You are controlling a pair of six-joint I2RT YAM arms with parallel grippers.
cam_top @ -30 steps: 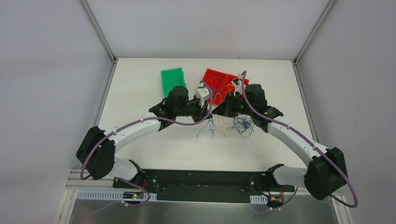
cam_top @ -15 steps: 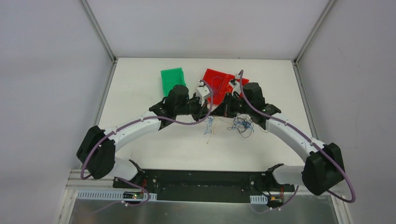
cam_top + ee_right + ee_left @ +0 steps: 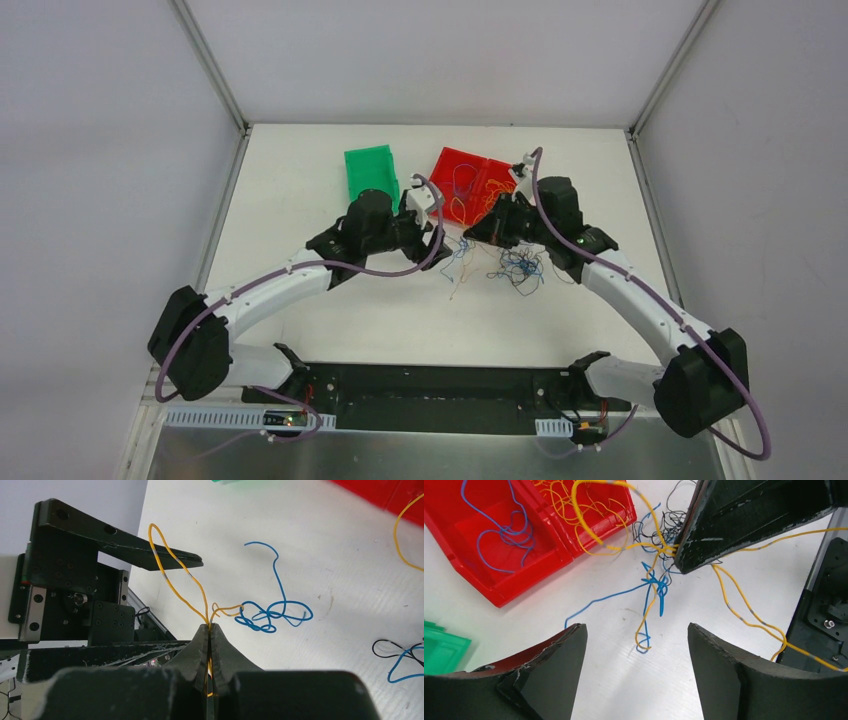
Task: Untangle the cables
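Observation:
The cables are thin yellow, blue and dark strands. A loose bunch [image 3: 520, 266] lies on the white table, and a few strands [image 3: 457, 262] trail between the two grippers. My right gripper [image 3: 209, 627] is shut on yellow cables [image 3: 181, 577], which loop up from its tips. A small blue knot [image 3: 272, 615] lies just beyond it. My left gripper [image 3: 636, 630] is open, its jaws standing wide above a blue and yellow strand [image 3: 646, 625] with nothing between them. In the left wrist view the right gripper's shut fingers [image 3: 704, 540] pinch the yellow strands.
A red tray [image 3: 447, 165] behind the grippers holds blue wires [image 3: 509, 537] in one compartment and yellow wires [image 3: 574, 505] in the other. A green bin [image 3: 370, 172] stands to its left. The table's side rails run along both edges.
My left gripper has opened and let go of the strands it pinched, drawing back to the left. My right gripper stayed shut on the yellow cables and moved slightly toward the red tray.

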